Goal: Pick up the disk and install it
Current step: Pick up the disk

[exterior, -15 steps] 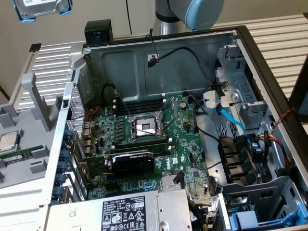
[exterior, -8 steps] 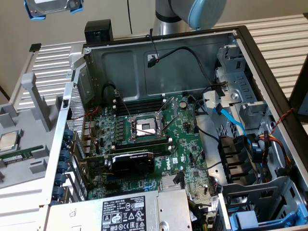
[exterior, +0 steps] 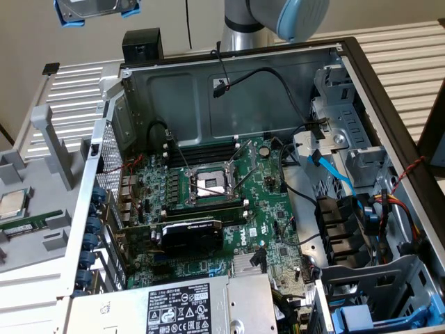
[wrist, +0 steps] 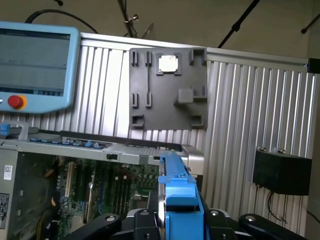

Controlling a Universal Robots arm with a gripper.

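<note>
Wrist view, item 1: disk [wrist: 180,197], one, seen edge-on, blue carrier rail facing the camera. The claw [wrist: 181,223] is clamped on it from both sides, and the long axis runs straight away from the claw.

Exterior view: the same disk [exterior: 94,8] hangs at eleven o'clock, above and outside the open computer case [exterior: 208,90], cut by the frame edge.

Also counted:
- one CPU chip [exterior: 12,203] at nine o'clock, outside the case
- one second blue carrier [exterior: 361,319] at five o'clock
- one black box [exterior: 142,45] at eleven o'clock
- one teach pendant [wrist: 32,65]
</note>
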